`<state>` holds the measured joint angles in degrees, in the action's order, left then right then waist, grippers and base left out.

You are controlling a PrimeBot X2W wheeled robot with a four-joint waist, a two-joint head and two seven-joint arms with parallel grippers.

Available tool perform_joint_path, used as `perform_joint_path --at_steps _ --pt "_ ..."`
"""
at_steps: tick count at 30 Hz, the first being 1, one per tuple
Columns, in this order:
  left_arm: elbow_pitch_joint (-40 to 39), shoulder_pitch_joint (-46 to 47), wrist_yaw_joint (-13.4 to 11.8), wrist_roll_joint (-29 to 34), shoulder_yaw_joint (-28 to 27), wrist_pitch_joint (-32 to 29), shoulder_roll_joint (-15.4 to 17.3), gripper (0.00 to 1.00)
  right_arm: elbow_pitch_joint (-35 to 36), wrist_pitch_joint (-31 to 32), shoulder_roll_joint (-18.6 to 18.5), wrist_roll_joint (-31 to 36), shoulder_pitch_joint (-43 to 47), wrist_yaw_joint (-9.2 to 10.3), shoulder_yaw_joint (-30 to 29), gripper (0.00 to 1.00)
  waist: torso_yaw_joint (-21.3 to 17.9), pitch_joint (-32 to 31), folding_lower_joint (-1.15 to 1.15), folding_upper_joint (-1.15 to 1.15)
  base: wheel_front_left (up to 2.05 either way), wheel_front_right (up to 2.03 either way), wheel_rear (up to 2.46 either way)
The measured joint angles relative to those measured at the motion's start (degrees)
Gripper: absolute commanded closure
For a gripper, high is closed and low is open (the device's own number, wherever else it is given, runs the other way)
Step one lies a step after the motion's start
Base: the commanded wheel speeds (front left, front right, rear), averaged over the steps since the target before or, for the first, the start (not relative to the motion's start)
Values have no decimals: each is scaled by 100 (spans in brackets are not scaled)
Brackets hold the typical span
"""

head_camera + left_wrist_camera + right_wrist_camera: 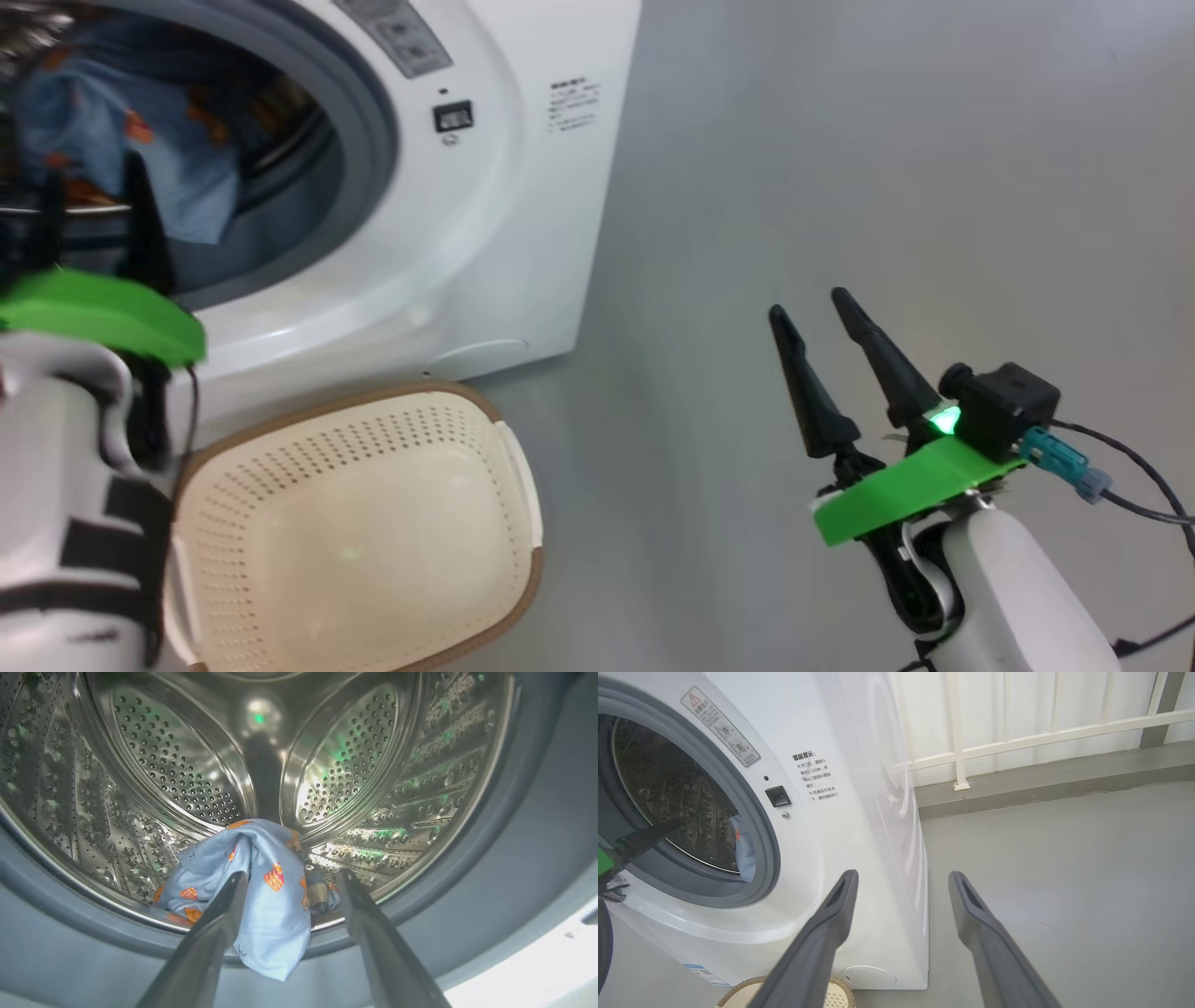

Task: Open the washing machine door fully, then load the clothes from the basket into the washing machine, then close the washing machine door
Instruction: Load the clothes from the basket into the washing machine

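Grey floor (pixel 840 140), washing machine (pixel 523 187), basket (pixel 355 523).
Left wrist view shows the drum (pixel 177 765): left claw (pixel 294 875) spread, clothes (pixel 275 914) beyond its fingers; right claw (pixel 808 303) spread, holding nothing.

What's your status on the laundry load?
Left gripper open at drum mouth, right gripper open over floor. Blue cloth in drum, corner draped over gasket. Basket looks empty. Draped corner may get pinched at closing.

Room in drum (pixel 187 765) above cloth (pixel 275 914) draped over btm gasket (pixel 70 933).
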<state>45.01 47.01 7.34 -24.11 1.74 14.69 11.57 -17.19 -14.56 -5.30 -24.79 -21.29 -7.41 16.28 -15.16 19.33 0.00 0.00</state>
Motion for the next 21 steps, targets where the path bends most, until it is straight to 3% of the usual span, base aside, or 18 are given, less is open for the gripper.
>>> perform_joint_path --at_steps 9,21 --pt "-1104 -1244 0 -93 291 0 -81 0 -35 0 -152 -9 237 0 -133 0 450 -449 0 0 0 0 0" --pt "-2332 -2725 0 -5 -86 0 -392 0 -34 0 -325 -51 470 0 -281 0 1002 -1076 0 0 0 0 0"
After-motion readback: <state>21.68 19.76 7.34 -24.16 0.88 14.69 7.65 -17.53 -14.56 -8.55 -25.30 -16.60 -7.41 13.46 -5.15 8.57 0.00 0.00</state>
